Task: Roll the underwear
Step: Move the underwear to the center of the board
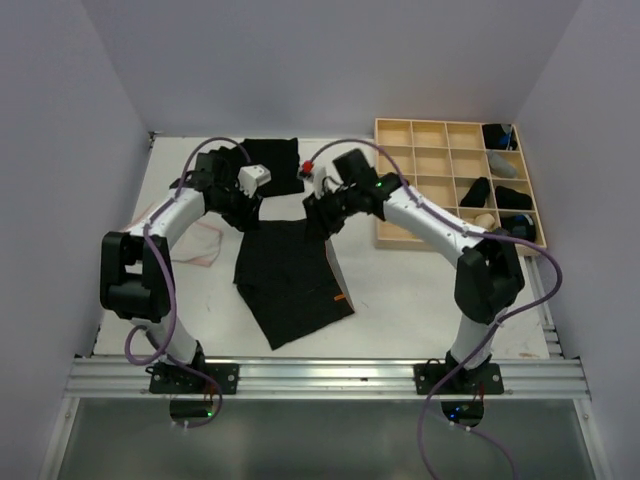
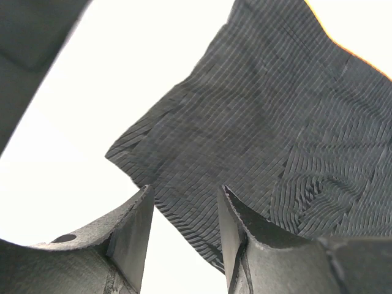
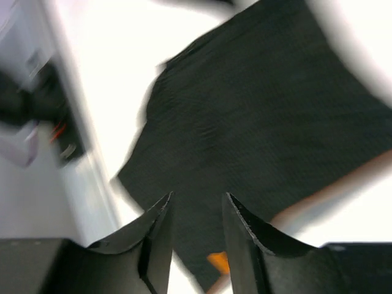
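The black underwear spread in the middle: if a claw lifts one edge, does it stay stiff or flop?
Likely floppy: the black underwear lies flat on the table with soft ripples, so a lifted edge should droop. It looks thin, so probably light. Its ribbed knit would probably bunch rather than slide when pushed.

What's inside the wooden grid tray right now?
Several cells along the right side of the tray hold dark rolls, one a pale roll. The left cells that show look empty. The right arm covers the tray's near-left corner, so its contents are hidden.
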You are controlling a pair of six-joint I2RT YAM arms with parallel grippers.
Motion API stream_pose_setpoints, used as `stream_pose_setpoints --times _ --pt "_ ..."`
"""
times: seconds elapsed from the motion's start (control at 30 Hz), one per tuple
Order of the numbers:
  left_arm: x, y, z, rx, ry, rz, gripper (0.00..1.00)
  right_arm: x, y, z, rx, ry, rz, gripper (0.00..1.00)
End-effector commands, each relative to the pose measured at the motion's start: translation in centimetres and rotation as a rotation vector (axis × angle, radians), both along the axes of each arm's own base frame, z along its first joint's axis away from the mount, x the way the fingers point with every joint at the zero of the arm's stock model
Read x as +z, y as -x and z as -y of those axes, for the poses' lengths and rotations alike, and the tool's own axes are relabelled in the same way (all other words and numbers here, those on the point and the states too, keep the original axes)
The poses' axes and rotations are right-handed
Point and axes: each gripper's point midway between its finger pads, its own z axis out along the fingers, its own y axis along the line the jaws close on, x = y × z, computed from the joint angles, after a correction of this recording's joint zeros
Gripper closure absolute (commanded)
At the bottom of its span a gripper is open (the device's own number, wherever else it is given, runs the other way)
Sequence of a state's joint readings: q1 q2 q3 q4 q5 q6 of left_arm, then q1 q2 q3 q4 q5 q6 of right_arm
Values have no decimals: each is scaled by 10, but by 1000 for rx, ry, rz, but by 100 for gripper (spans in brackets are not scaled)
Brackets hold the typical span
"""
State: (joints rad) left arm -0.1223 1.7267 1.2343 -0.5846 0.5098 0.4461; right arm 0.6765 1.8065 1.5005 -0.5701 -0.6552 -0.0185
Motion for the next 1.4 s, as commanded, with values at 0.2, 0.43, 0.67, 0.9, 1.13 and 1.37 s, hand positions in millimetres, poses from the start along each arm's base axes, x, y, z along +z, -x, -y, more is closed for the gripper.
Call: stream_pose_setpoints --times 0.2,0.43,0.67,0.9,1.13,1.37 --pt "9 -55 -10 102 44 124 50 -14 -140 38 -195 136 228 40" --pt "-19 -68 -15 142 16 92 48 -74 -170 37 -205 228 202 32" --pt "-29 -73 -20 154 14 92 48 -113 -171 44 -192 275 189 32" --pt "-43 -72 -26 157 -1 66 49 -124 -179 48 -206 283 198 33" --pt "-53 -74 -38 198 -5 50 53 -127 -188 42 -200 239 198 36" --pt "-62 -66 -36 178 7 11 61 -139 -180 35 -153 213 156 44"
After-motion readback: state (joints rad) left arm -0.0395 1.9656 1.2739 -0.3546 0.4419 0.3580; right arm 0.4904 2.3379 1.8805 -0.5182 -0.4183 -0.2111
